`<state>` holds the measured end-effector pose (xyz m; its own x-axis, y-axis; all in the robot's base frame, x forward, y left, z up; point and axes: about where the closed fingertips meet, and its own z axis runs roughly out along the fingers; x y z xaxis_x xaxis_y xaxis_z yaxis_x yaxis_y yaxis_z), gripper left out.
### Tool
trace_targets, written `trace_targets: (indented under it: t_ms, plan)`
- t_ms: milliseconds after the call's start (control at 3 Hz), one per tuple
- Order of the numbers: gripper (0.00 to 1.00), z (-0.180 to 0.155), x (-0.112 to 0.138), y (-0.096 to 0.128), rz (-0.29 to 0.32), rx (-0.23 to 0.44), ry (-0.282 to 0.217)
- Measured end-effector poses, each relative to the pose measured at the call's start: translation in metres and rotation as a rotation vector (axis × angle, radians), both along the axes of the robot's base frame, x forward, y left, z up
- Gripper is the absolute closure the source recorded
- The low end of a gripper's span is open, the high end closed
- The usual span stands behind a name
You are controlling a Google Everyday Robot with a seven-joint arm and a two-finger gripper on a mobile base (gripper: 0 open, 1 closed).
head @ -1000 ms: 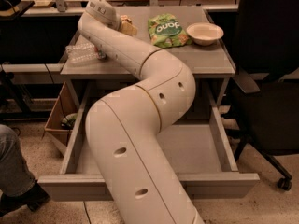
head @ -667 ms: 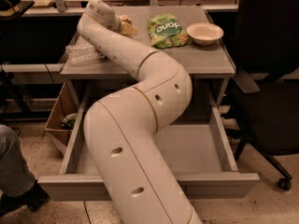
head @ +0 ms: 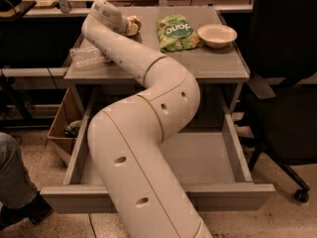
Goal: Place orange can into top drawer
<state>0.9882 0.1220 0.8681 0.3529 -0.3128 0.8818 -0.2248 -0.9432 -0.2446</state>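
My gripper [head: 127, 26] is at the back left of the table top, mostly hidden behind my own wrist. A small tan-orange mottled object, the orange can [head: 134, 24], shows just at the gripper's right side; I cannot tell whether it is held. The top drawer [head: 233, 196] is pulled wide open below the table top, its grey floor [head: 208, 157] bare where my arm does not cover it. My arm runs from the bottom of the view over the drawer and up onto the table.
A clear plastic bottle [head: 88, 56] lies at the table's left edge. A green chip bag [head: 176, 31] and a white bowl [head: 217, 35] sit at the back right. A black chair [head: 287, 83] stands right, a cardboard box [head: 60, 125] left, a person's leg [head: 15, 182] lower left.
My arm's lower segment has shifted slightly left. The wrist stays at the back left of the table top.
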Motion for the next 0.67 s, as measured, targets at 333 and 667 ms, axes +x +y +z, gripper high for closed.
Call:
trace_targets:
  t_ms: [333, 667]
  plan:
    - [0.65, 0.0, 0.0, 0.0, 0.0, 0.0, 0.0]
    - [0.89, 0.011, -0.006, -0.011, -0.007, 0.022, 0.002]
